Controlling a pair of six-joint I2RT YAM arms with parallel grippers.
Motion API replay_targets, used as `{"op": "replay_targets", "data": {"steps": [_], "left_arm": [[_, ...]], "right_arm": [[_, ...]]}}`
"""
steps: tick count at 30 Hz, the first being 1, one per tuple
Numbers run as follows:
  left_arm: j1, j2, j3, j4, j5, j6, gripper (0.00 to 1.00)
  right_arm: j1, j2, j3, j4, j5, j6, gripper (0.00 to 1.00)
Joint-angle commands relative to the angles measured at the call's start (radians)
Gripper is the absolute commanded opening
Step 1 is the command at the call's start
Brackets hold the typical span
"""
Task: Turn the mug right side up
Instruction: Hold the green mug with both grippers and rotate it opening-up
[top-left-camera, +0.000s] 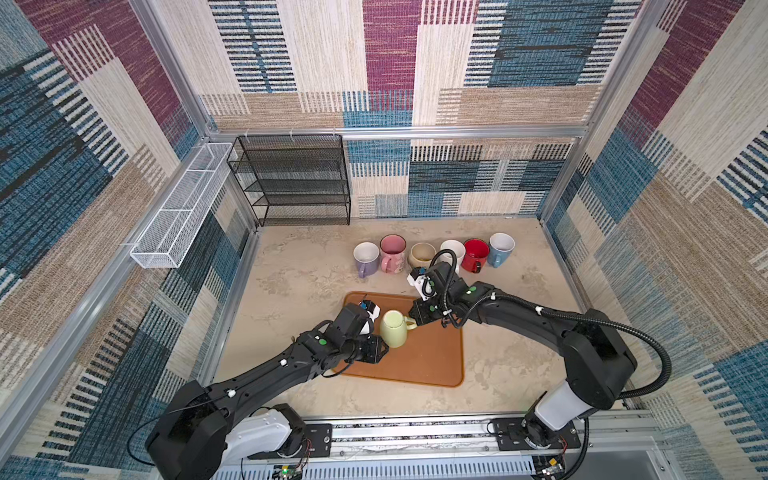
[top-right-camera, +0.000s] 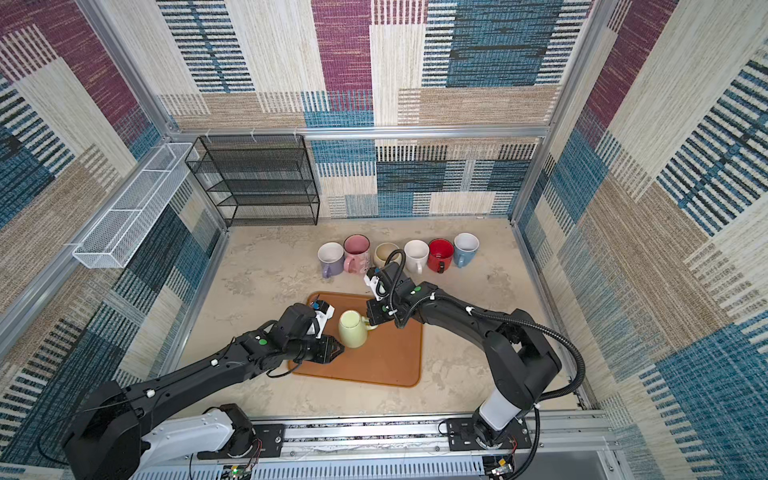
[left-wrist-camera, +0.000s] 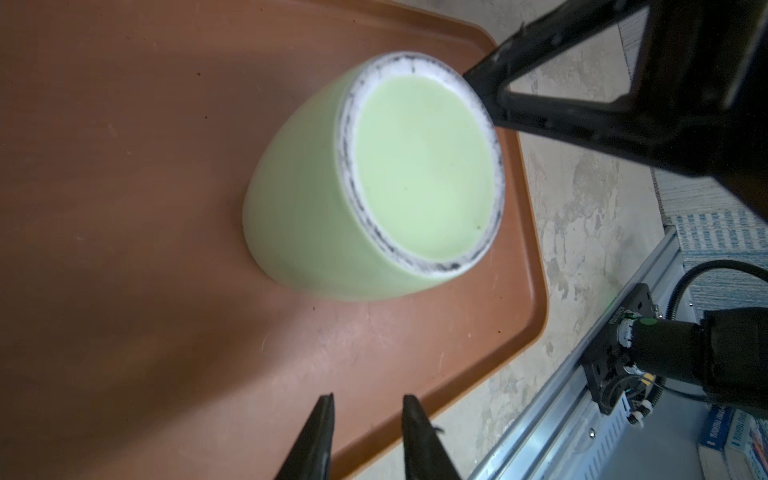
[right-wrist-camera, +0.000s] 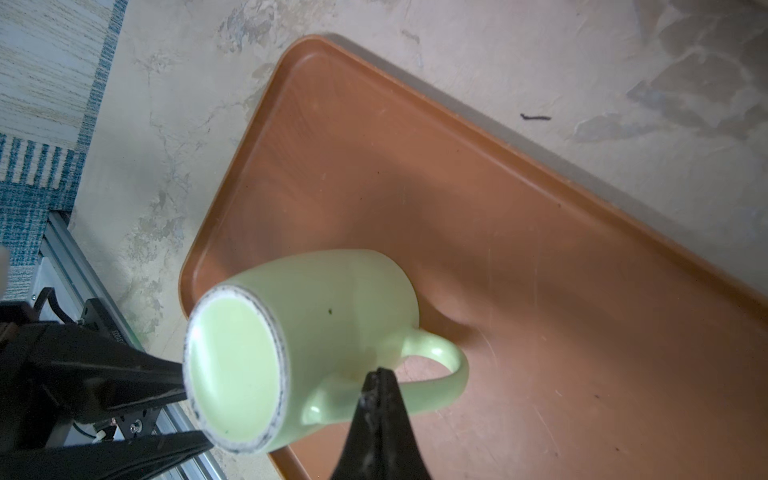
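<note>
- Mug (top-left-camera: 394, 330), pale green, sits on the brown tray (top-left-camera: 436, 365), toward the tray's 12 o'clock half. It is upside down, with the whole mouth down on the tray.
- The base (left-wrist-camera: 419, 166) faces straight up. The handle (right-wrist-camera: 440, 374) points to 3 o'clock. Not yet upright.
- Handling, judged: glazed ceramic, so rigid, fairly heavy for its size, smooth under hard fingers, and likely to chip if dropped.
- The rough unglazed foot ring should give more friction than the glazed wall.
- Best holds, judged: across the handle strap, or on the wall at the mouth once that lifts. The rounded belly looks too wide and too slick for a pinch.
- Right tool (right-wrist-camera: 378, 374) is clenched and meets the handle from 3 o'clock. I cannot tell whether the strap is pinched or only pressed.
- Left tool (left-wrist-camera: 369, 399) is at the mug's 7 o'clock. Its jaws are a little apart with nothing between them, and it stands clear of the mug.
- A row of six upright mugs (top-left-camera: 392, 247) stands on the counter (top-left-camera: 299, 274) at 12 o'clock, beyond the tray.
</note>
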Motion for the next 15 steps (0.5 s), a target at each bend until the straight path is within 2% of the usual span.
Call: {"op": "replay_targets", "data": {"steps": [1, 7, 15], "left_arm": [[0.0, 0.037, 0.02, 0.071, 0.018, -0.006, 0.28], [0.002, 0.095, 0.042, 0.082, -0.011, 0.011, 0.23], [0.005, 0.126, 0.052, 0.086, -0.044, 0.017, 0.22]], "right_arm": [[0.01, -0.016, -0.016, 0.015, -0.024, -0.015, 0.0], [0.036, -0.054, -0.059, 0.016, -0.027, -0.012, 0.0], [0.091, -0.082, -0.101, 0.041, -0.021, 0.014, 0.0]]}}
